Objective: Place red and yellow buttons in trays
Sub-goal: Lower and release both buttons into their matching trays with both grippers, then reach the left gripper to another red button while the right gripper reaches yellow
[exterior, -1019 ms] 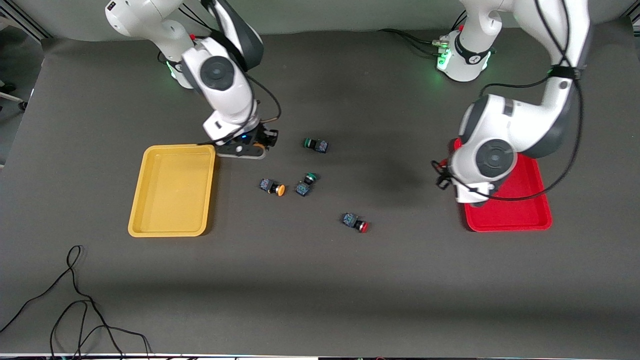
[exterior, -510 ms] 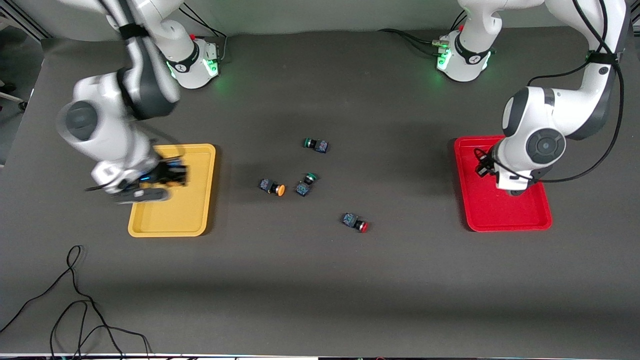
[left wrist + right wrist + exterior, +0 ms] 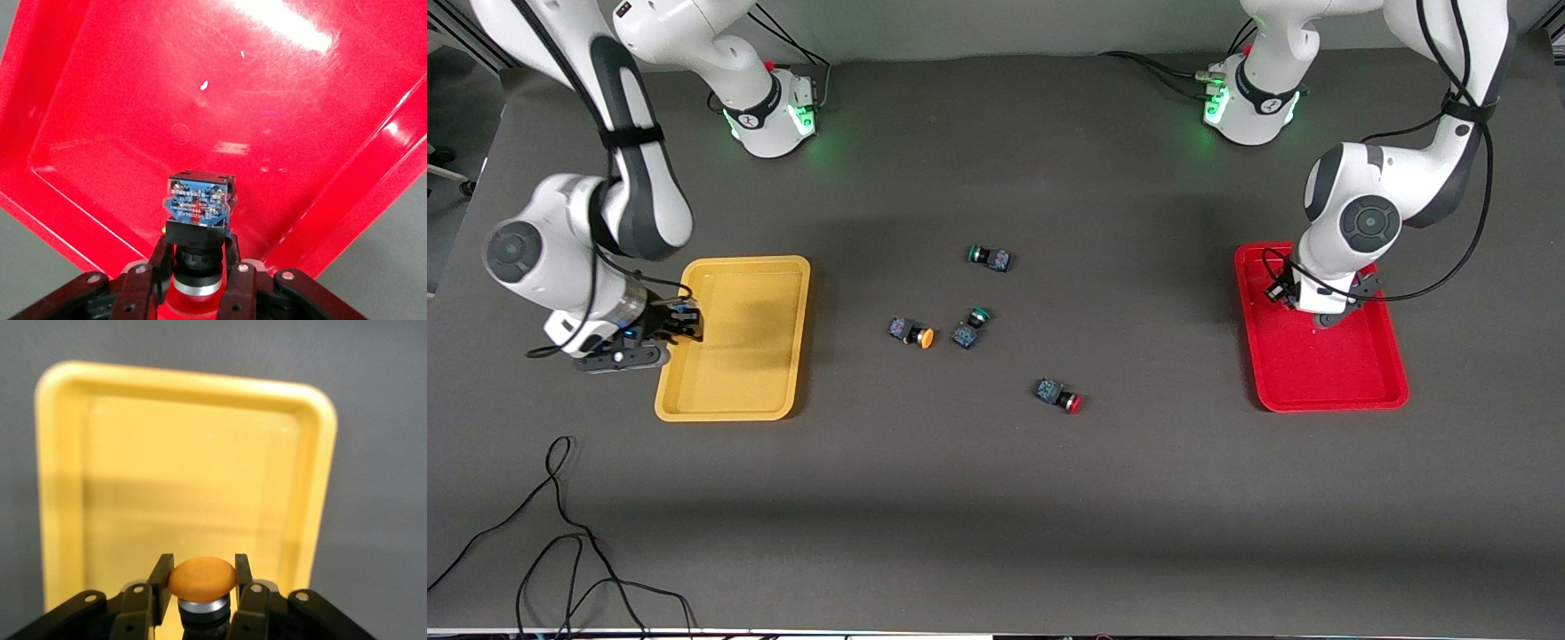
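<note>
Lying loose: two green buttons [image 3: 989, 258], one yellow [image 3: 911, 332], one red [image 3: 1057, 395].

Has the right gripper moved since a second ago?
Yes. The right gripper, shut on a yellow button, went from beside the yellow tray's base-side corner to its outer long edge, nearer the front camera.

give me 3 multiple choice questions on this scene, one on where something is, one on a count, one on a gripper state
1. The left gripper is over:
A. the yellow tray
B. the red tray
C. bare table

2. Green-capped buttons on the table:
A. one
B. two
C. four

3. The right gripper is:
A. open
B. shut on nothing
C. shut on a yellow button

Answers:
1 B, the left wrist view shows red tray beneath it.
2 B, one lies farther from the front camera than the other.
3 C, its fingers clamp the orange-yellow cap.
</note>
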Robot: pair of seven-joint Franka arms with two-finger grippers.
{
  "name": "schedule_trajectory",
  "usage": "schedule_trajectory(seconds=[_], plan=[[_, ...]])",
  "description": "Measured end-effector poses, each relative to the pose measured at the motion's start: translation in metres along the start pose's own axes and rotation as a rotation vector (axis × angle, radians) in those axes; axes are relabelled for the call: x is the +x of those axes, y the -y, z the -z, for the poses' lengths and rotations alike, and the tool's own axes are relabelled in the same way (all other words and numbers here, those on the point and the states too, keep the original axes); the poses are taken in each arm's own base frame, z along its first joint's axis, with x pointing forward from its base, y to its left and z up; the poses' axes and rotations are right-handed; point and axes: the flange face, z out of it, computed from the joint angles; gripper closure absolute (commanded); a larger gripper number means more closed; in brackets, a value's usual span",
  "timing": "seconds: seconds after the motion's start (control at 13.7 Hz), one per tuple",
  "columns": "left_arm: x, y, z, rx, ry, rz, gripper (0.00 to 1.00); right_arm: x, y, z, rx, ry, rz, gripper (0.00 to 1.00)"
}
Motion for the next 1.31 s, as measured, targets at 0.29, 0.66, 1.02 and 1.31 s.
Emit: schedule_trajectory(seconds=[0.29, 0.66, 1.02, 1.31], plan=[[0.003, -0.001, 0.008, 0.019, 0.007, -0.006, 0.00, -0.002, -0.014, -0.066, 0.023, 0.035, 0.000, 0.76], [0.013, -0.050, 0.105, 0.036, 0.037, 0.027, 0.00, 0.014, -0.015, -0.070, -0.004, 0.026, 0.004, 0.00], [-0.054, -0.237, 0.182, -0.001, 0.035, 0.223, 0.00, 0.044, -0.003, -0.023, 0.059, 0.022, 0.024, 0.00], [-0.093, -0.367, 0.106, -0.058, 0.057, 0.439, 0.00, 0.072, 0.026, 0.082, 0.083, 0.045, -0.005, 0.00]])
